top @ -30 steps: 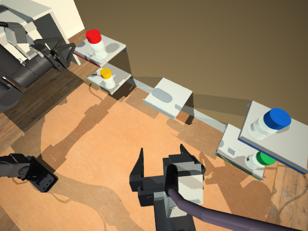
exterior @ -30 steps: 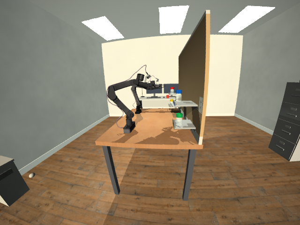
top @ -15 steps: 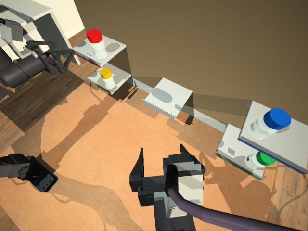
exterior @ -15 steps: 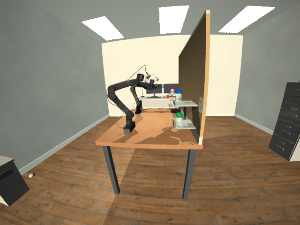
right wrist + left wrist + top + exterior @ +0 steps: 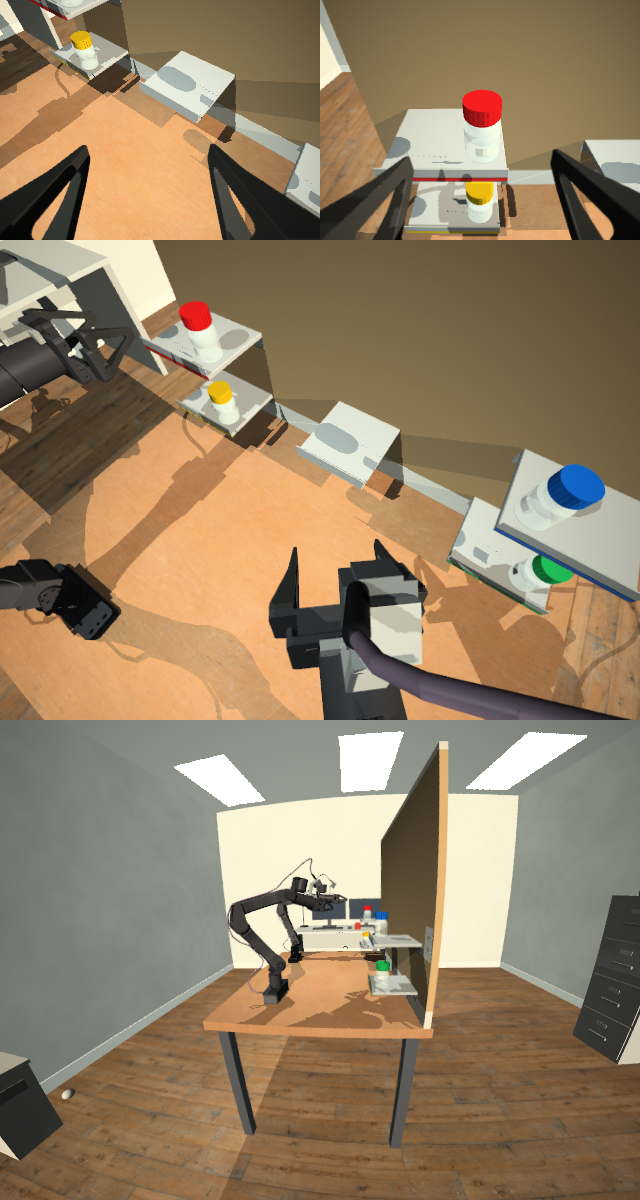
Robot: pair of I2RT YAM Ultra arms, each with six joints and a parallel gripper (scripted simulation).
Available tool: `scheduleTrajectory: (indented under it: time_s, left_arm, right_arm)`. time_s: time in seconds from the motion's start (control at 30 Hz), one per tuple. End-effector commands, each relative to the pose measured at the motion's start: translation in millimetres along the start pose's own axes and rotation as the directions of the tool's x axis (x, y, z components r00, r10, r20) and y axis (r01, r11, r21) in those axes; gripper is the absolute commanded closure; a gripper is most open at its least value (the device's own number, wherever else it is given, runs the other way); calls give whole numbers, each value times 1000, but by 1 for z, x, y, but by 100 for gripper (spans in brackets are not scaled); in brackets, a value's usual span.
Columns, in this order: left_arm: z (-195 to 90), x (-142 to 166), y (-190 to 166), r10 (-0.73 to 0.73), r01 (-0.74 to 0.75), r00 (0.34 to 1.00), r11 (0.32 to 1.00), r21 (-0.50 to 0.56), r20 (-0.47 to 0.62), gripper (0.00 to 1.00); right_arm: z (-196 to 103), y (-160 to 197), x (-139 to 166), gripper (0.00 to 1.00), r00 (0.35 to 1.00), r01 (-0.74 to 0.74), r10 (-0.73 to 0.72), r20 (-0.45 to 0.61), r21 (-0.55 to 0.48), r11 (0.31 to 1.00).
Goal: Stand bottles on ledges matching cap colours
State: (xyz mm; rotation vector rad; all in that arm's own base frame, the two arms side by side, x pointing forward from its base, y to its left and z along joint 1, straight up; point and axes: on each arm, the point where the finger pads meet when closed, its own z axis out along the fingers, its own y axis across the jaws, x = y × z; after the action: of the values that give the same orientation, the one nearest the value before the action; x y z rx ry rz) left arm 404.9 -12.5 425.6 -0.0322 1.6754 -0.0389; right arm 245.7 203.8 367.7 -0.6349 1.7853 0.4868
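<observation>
A red-capped bottle (image 5: 200, 331) stands upright on the upper ledge with a red strip; it also shows in the left wrist view (image 5: 481, 126). A yellow-capped bottle (image 5: 224, 401) stands on the ledge with a yellow strip below it. A blue-capped bottle (image 5: 560, 497) stands on the blue-strip ledge (image 5: 573, 526), and a green-capped bottle (image 5: 540, 573) on the green-strip ledge beneath. My left gripper (image 5: 98, 348) is open and empty, pulled back from the red bottle. My right gripper (image 5: 336, 570) is open and empty above the table.
An empty white ledge (image 5: 351, 443) sticks out of the brown wall (image 5: 413, 343) at mid height. A white desk stands beyond the table.
</observation>
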Motion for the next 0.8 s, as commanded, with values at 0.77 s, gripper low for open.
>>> scheduleTrajectory:
  time_s: [0.77]
  left_arm:
    - [-2, -3, -1, -3, 3, 1000, 1000, 0, -8, 0]
  right_arm:
    - [-12, 0, -18, 13, 999, -1, 0, 52, 6, 1000]
